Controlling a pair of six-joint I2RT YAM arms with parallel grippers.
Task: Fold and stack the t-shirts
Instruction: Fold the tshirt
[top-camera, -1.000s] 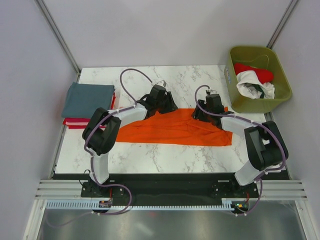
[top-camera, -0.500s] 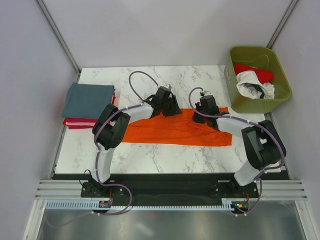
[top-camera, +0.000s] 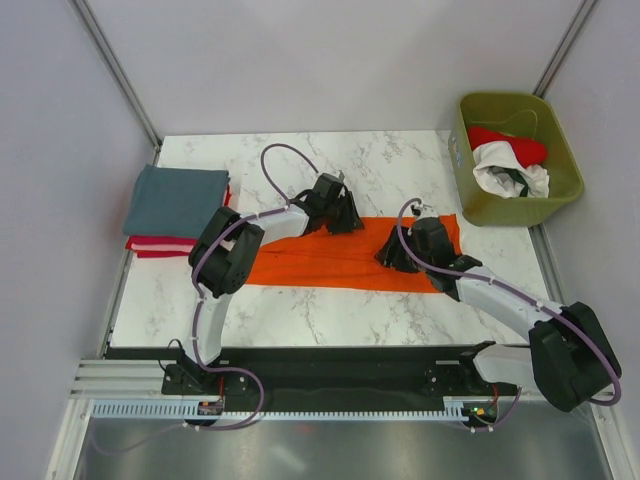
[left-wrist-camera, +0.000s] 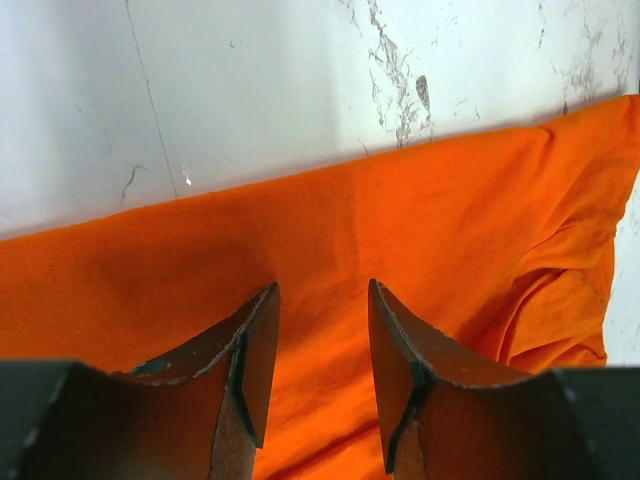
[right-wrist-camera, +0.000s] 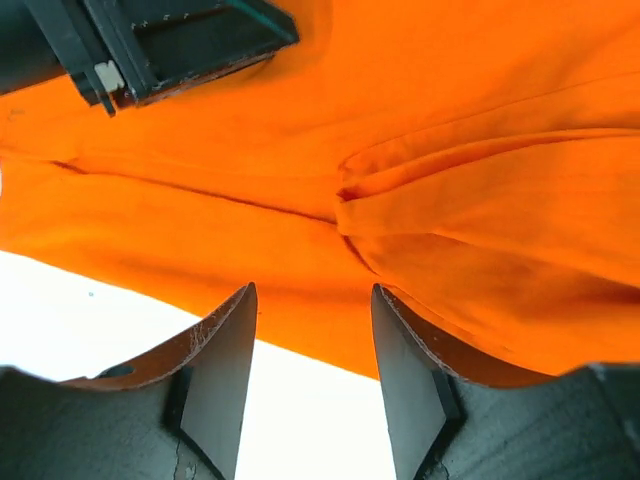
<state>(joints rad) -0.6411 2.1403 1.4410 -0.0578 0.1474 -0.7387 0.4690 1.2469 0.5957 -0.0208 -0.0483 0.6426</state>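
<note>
The orange t-shirt lies as a long flat band on the bench, one end close to the olive bin and the rest stretching away from it. The right claw hangs over the end nearer the bin. The left claw sits at the band's far edge, further from the bin. Both are released, with nothing pinched between their jaws. I'd say the cotton is light and limp, so it will sag and crease if lifted by one point. Best pinch all layers at the corners of a short end. The folded grey-blue tee waits on the side farthest from the bin.
</note>
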